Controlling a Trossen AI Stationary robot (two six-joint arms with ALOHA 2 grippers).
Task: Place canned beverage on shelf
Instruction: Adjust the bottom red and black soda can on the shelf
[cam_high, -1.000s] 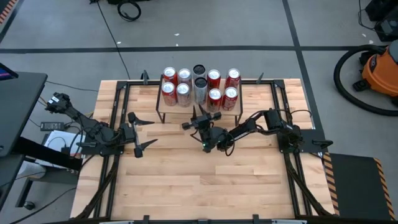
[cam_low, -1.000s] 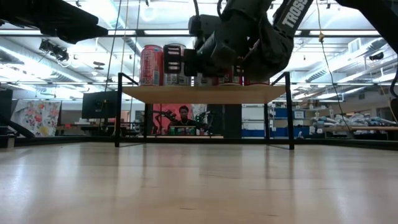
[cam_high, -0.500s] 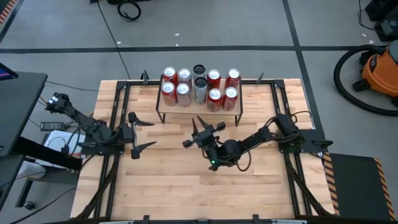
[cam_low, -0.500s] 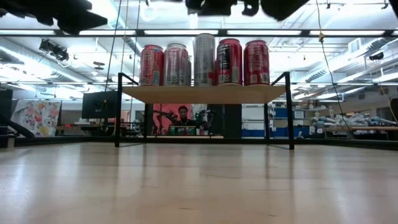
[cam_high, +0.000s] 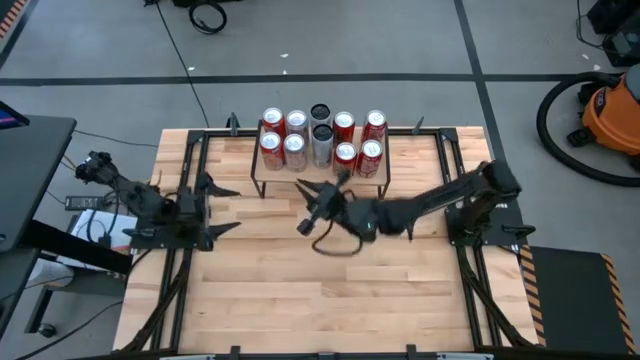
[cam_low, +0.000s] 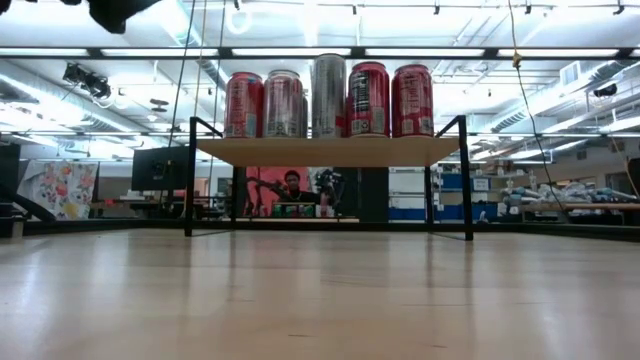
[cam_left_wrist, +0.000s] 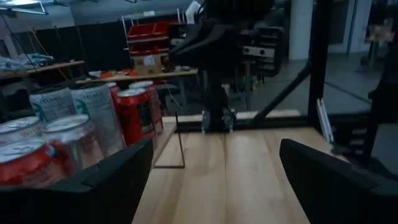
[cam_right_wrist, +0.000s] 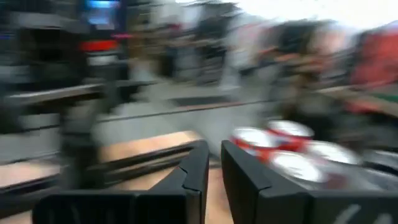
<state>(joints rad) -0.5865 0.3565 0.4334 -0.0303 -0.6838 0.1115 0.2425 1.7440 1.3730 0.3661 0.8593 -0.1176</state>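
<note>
The right tool (cam_high: 318, 192), nearly pinched shut and empty, sits just near of the low wood-topped black-legged shelf (cam_high: 300, 177), cans (cam_high: 318, 137) upright farther back.

Two thin dark arms, each made of black bars joined by round, chunky joints. Black cables looped along the left arm (cam_high: 130, 195) and curled under the right arm (cam_high: 440, 200) near its wrist. At each arm's end, a gripper with two flat, pointed black fingers (shaped a bit like a bird's beak): left gripper (cam_high: 222, 209), right gripper (cam_high: 318, 200). Seen close from the wrists, broad, smooth, matte black fingers (cam_left_wrist: 112, 180) with slanted edges, and on the other arm narrower ones (cam_right_wrist: 198, 171) with straight inner faces.
</note>
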